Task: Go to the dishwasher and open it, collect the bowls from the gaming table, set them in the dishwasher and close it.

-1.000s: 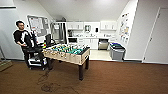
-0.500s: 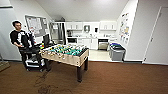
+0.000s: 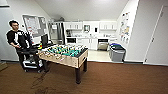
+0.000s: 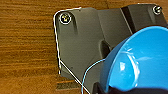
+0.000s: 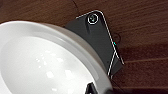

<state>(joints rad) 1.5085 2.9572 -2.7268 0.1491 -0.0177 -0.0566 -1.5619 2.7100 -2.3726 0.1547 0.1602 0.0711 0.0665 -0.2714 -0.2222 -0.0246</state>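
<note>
Foosball table (image 3: 65, 53) nearer now, brown floor (image 3: 120, 80) beside it

Floor: we saw brown wood-grain flooring (image 3: 120, 80), paler floor (image 3: 98, 55) in the kitchenette.
Walls: white, sloped ceiling (image 3: 82, 8).
Furniture: foosball table (image 3: 63, 53) mid-room, white cabinets (image 3: 87, 26) at back, grey bins (image 3: 117, 52) right.
Left wall: noticeboard (image 3: 33, 25).
Right: white door (image 3: 157, 40).
</note>
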